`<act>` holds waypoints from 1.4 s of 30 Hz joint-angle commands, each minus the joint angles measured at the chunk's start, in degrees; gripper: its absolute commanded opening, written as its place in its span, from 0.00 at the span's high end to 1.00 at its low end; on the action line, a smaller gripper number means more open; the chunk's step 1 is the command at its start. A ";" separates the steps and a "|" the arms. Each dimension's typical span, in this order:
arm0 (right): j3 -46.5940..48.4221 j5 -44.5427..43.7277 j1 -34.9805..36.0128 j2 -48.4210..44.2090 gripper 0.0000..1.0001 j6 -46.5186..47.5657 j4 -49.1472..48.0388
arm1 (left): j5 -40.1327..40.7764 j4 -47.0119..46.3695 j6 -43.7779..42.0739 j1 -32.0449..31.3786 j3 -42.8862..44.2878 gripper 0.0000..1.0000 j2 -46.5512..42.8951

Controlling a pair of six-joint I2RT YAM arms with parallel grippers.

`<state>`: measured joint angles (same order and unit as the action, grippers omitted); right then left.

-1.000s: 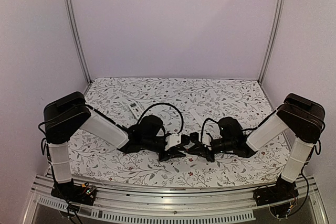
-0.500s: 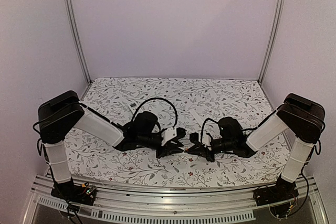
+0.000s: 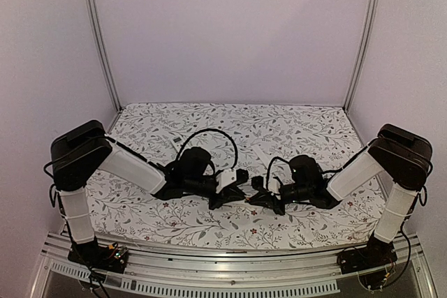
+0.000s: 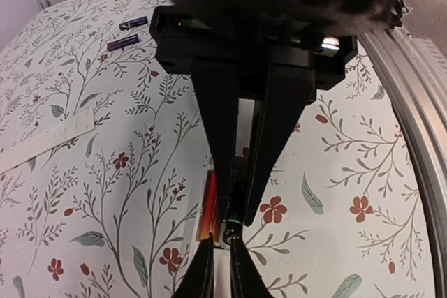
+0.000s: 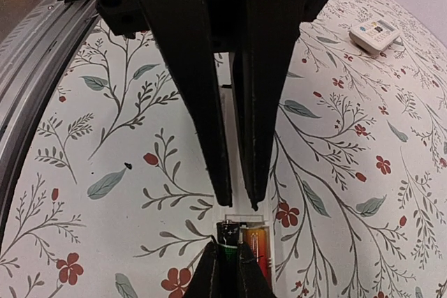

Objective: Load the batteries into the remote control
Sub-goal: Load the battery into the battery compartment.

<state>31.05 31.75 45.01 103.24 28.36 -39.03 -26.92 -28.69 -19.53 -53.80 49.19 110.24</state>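
Empty just above the remote control [image 3: 225, 181], my left gripper [image 4: 232, 218] is closed down to a thin slit with the white body showing in it. I judge it hovering there, not clamped on the remote. My right gripper [image 5: 239, 204] is also nearly closed, its tips just above the bay at the bottom centre of its wrist view. A black battery shows between them, so I read it as holding that battery at the bay. In the bay the black battery [image 5: 228, 232] sits beside an orange battery [image 5: 256, 243] — whether the black one is fully seated I can't tell. Two spare batteries [image 4: 133, 24] lie at the upper left of the left wrist view, well apart from the work, with a white strip [image 4: 49, 137] — probably the cover — at mid left.
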 commanded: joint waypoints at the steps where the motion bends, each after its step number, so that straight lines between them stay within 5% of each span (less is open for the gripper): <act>1: 0.33 -2.47 0.37 1.87 0.93 -0.57 3.97 | 0.41 1.36 -2.14 -1.20 1.63 0.93 1.54; 42: 2.38 -1.46 0.32 1.42 0.86 -0.64 6.06 | 5.12 2.52 -8.89 -2.97 1.45 0.97 6.52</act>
<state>32.25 31.77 44.95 103.42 28.58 -36.86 -23.73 -28.69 -26.61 -54.89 50.76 113.93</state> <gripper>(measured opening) 0.129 0.031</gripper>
